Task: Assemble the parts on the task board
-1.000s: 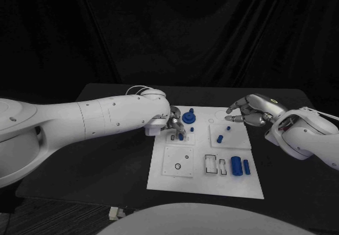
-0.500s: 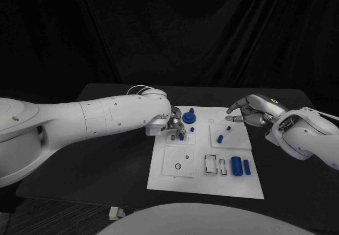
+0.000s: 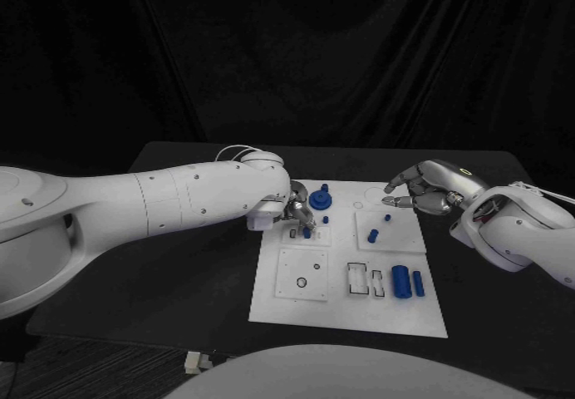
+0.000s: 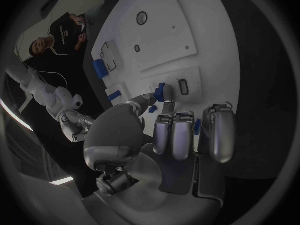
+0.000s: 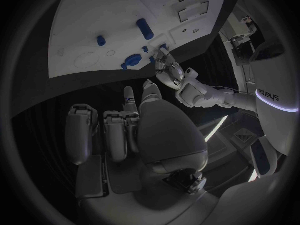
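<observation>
1. A white task board (image 3: pixel 347 312) lay in the middle of a black table (image 3: pixel 179 266), with blue parts spread across it.
2. Near the board's front edge, 2 blue cylinders (image 3: pixel 407 283) lay side by side, just beside 2 rectangular slots (image 3: pixel 366 278).
3. A round blue knob (image 3: pixel 320 199) stood near the board's far edge; a short blue peg (image 3: pixel 373 236) and a small blue stud (image 3: pixel 387 219) sat on the right-hand panel.
4. The left hand (image 3: pixel 292 212) rested over the board's left panel, its thumb and a fingertip pinching a small blue part (image 4: pixel 160 92) above the board.
5. The right hand (image 3: pixel 420 191) hovered over the board's far right corner, fingers loosely curled and holding nothing.
6. Compared with 1 second before, both hands and every part sat in the same places.
7. The left hand hid the spot beneath the pinched part, so whether a hole lay there could not be told.
</observation>
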{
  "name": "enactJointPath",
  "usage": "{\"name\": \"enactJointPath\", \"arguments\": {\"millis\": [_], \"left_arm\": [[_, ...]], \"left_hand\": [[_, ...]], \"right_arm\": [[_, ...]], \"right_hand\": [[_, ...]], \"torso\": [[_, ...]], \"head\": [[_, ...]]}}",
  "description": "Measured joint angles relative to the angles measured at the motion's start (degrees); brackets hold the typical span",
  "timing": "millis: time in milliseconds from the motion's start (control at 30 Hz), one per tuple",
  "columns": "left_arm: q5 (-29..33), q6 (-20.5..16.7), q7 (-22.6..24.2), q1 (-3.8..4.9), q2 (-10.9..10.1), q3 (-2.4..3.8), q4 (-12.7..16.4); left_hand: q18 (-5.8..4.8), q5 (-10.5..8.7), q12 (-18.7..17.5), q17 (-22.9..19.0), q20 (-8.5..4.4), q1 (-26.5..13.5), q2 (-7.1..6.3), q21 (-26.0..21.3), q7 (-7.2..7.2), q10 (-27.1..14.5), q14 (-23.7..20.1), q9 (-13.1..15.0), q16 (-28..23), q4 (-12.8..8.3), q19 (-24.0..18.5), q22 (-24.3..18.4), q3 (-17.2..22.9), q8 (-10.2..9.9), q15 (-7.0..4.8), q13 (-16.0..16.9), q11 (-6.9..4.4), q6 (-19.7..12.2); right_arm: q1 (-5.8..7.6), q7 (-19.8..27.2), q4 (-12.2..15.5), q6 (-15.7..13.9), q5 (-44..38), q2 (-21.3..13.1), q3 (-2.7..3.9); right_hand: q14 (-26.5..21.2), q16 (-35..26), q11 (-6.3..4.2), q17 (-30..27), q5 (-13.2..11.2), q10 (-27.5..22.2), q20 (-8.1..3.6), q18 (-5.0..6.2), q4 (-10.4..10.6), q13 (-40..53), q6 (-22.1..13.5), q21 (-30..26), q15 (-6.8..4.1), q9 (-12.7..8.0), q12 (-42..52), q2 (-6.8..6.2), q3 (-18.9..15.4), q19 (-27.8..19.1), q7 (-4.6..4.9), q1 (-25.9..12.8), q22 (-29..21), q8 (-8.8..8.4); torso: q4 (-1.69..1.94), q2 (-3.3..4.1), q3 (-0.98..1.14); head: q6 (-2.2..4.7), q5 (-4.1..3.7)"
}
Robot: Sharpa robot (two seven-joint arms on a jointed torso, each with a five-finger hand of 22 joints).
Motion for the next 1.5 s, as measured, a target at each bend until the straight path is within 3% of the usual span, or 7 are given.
{"name": "enactJointPath", "arguments": {"millis": [733, 1233, 1500], "left_arm": [[0.1, -1.6, -0.1, -0.07, -0.7, -0.11, 1.2], [0.2, -4.4, -0.2, -0.17, -2.1, -0.22, 3.4], [0.2, -5.4, -0.2, -0.14, -3.2, -0.28, 4.5]], "left_hand": [[0.0, 0.0, 0.0, 0.0, 0.0, -0.2, -0.2, 0.0, 0.3, 0.0, 0.0, 0.4, 0.0, 0.2, 0.0, 0.0, 0.7, 0.0, 0.0, 0.0, 0.0, -0.1], [0.0, -0.04, 0.0, 0.0, 0.0, 0.4, 0.49, 0.0, 0.69, 0.0, 0.0, 0.6, -0.2, 0.2, 0.0, 0.0, 0.7, 0.0, 0.0, 0.0, 0.4, -0.4], [0.0, -0.05, 0.0, 0.0, 0.0, 0.4, 0.49, 0.0, 0.66, 0.0, 0.0, 0.7, -0.2, 0.2, 0.0, 0.0, 0.7, 0.0, 0.0, 0.0, 0.4, -0.6]], "right_arm": [[0.0, 0.0, 0.1, 0.0, -0.2, -0.2, 0.0], [0.0, 0.0, 0.0, 0.0, -0.2, -0.1, 0.0], [0.0, 0.0, 0.0, 0.0, -0.2, -0.1, 0.0]], "right_hand": [[0.0, 0.0, 0.0, 0.0, 0.2, 0.0, 0.0, -0.01, -0.2, -0.3, 0.2, -0.9, 0.0, 0.0, -0.1, 0.05, -0.2, 0.0, -0.21, 0.1, 0.0, 0.0], [0.0, 0.0, 0.0, 0.0, 0.2, 0.0, 0.0, -0.01, -0.2, -0.6, 0.2, -1.4, 0.01, 0.0, -0.1, -0.08, -0.2, 0.0, -0.21, 0.3, 0.0, 0.0], [0.0, 0.0, 0.53, 0.0, 0.4, -0.5, 0.2, -0.01, -0.2, -0.1, 0.2, -1.4, 0.08, 0.0, -0.2, -0.01, -0.2, 0.2, -0.21, 0.4, 0.0, 0.0]], "torso": [[-0.01, 0.0, -0.01], [-0.01, -0.01, -0.01], [-0.01, -0.03, -0.01]], "head": [[0.0, 0.0], [0.01, 0.0], [0.01, -0.12]]}}
